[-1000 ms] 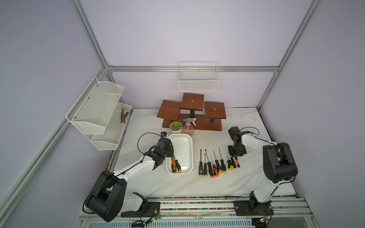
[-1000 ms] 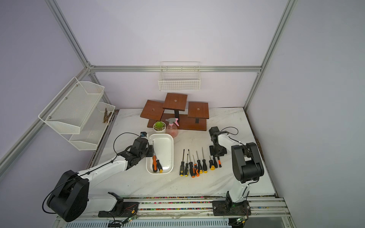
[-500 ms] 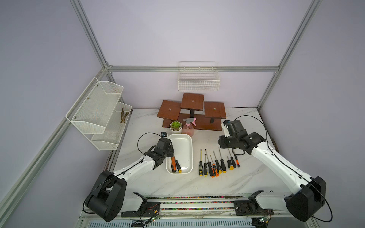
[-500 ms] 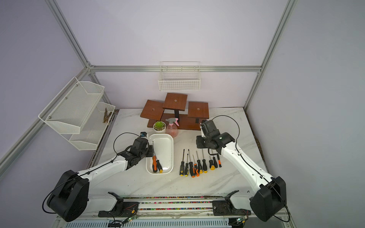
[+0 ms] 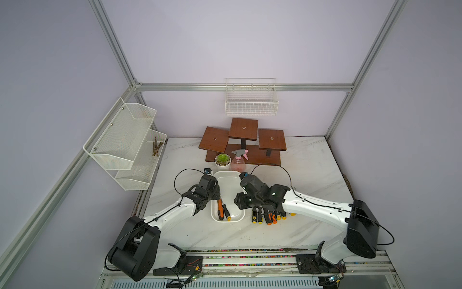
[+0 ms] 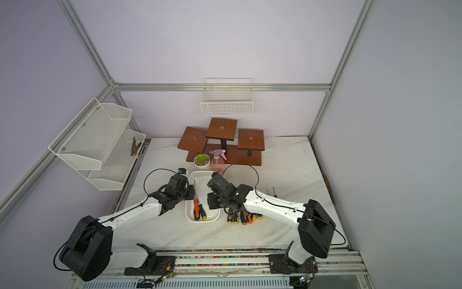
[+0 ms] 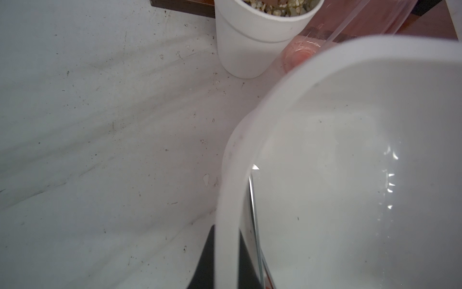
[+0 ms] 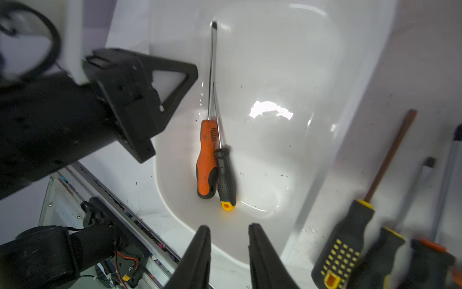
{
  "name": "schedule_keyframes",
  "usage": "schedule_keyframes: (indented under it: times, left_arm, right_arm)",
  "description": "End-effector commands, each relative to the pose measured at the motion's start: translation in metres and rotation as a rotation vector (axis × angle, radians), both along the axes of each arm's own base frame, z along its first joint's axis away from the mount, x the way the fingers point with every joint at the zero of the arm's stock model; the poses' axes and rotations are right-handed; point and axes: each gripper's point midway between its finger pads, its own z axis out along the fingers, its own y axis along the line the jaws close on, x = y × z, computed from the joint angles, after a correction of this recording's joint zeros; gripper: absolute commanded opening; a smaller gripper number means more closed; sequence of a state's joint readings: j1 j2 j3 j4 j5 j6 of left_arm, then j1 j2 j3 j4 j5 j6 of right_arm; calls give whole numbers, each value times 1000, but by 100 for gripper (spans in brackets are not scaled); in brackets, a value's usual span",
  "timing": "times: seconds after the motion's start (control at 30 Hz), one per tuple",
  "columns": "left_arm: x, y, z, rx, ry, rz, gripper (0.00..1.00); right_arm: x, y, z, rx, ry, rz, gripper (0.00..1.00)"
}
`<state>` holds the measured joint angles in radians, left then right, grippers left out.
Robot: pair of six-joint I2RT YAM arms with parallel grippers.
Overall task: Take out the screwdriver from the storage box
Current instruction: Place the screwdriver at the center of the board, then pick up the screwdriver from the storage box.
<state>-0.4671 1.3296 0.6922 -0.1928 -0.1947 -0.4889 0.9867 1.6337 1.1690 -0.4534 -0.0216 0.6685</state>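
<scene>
The white storage box [image 5: 228, 182] [image 6: 203, 181] stands mid-table. In it lie an orange-handled screwdriver [image 8: 207, 160] [image 5: 220, 209] and, touching it, a black-handled screwdriver [image 8: 226, 177] [image 5: 226, 213] with a yellow end cap. My left gripper [image 7: 226, 250] [image 5: 216, 194] is shut on the box's left rim [image 7: 250, 120], one finger on each side of the wall. My right gripper [image 8: 228, 227] [image 5: 237, 200] hangs over the box's near right part. It is open by a narrow gap with nothing between its fingers, and the handles lie just ahead of its tips.
A row of several screwdrivers [image 5: 267, 216] [image 8: 350, 237] lies on the marble right of the box, partly under my right arm. Behind the box stand a potted plant [image 5: 222, 160], a pink spray bottle [image 5: 238, 161] and a wooden stand [image 5: 243, 140]. Wire baskets [image 5: 125, 140] hang on the walls.
My right arm has swung from the right side of the table over to the box, and its jaws have opened slightly. The left gripper has kept hold of the rim.
</scene>
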Motion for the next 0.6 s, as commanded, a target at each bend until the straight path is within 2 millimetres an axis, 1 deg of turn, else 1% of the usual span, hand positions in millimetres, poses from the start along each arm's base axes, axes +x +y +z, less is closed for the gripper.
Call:
schedule_keyframes:
  times: [0.0, 0.13, 0.23, 0.37, 0.57]
  left_arm:
    - [16, -11, 31, -73, -76, 7, 0]
    - [16, -11, 30, -71, -72, 5, 0]
    - [16, -11, 28, -67, -69, 6, 0]
    - [15, -10, 25, -64, -64, 7, 0]
    - [16, -11, 26, -68, -67, 5, 0]
  right_arm:
    - [6, 27, 5, 48, -38, 21, 36]
    - [10, 37, -23, -26, -22, 49, 36]
    - [11, 43, -39, -55, -9, 66, 37]
    - [11, 48, -53, -95, -4, 80, 37]
    - [14, 48, -70, -152, 0, 85, 37]
